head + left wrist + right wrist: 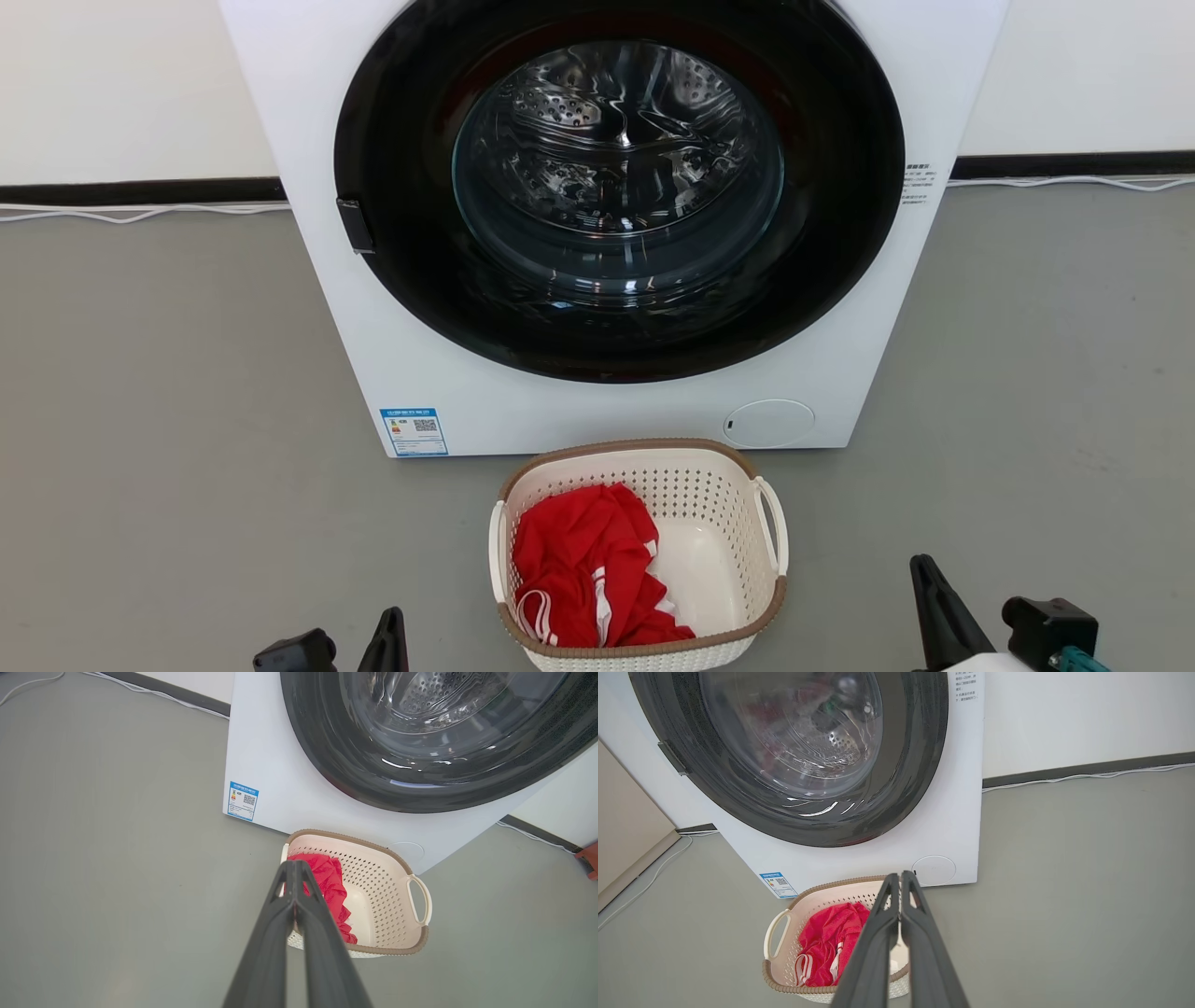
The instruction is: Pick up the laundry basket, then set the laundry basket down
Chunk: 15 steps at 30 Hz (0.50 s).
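The laundry basket (711, 495), cream-white and perforated with a brown rim, stands on the grey floor just before the washing machine. A red garment with white stripes (579, 560) lies in its left half. My left gripper (392, 623) sits low to the basket's left, apart from it. My right gripper (926, 574) is low on the basket's right, also apart. In the left wrist view the left gripper (294, 865) is shut and empty, pointing over the basket (378, 891). In the right wrist view the right gripper (900, 877) is shut and empty above the basket (817, 903).
The white front-loading washing machine (420, 308) with its dark round door closed rises right behind the basket. White cables (140, 213) run along the dark skirting. A beige panel (626, 835) stands to one side. Bare grey floor (168, 420) lies left and right of the basket.
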Tool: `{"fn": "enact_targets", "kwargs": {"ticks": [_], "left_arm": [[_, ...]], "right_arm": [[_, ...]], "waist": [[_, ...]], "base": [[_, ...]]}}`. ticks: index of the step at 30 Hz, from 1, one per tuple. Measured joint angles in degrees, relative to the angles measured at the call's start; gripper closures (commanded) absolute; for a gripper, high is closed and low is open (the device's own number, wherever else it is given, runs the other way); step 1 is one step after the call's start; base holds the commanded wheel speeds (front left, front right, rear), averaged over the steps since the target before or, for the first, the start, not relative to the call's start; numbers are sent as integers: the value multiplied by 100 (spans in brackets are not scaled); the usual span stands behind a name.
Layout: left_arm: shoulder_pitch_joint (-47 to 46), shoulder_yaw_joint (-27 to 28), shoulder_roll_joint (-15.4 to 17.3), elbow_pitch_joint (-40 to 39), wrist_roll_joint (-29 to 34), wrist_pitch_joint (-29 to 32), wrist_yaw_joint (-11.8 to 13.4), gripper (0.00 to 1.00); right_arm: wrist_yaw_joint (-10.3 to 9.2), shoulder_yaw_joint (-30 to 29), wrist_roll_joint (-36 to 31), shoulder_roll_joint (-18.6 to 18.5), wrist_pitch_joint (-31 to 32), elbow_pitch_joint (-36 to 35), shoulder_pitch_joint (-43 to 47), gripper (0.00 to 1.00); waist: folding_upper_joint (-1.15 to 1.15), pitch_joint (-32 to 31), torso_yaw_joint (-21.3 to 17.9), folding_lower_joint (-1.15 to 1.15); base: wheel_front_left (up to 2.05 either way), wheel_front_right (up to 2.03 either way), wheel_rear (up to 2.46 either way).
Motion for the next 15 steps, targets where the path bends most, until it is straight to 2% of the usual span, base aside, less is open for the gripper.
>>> {"fn": "enact_targets", "kwargs": {"ticks": [15], "left_arm": [[-15, 180, 1, -170, -823, 209, -147, 100]], "right_arm": [[0, -75, 1055, 2, 243, -151, -20, 100]], "waist": [[0, 31, 7, -1]], "base": [[0, 0, 0]]}}
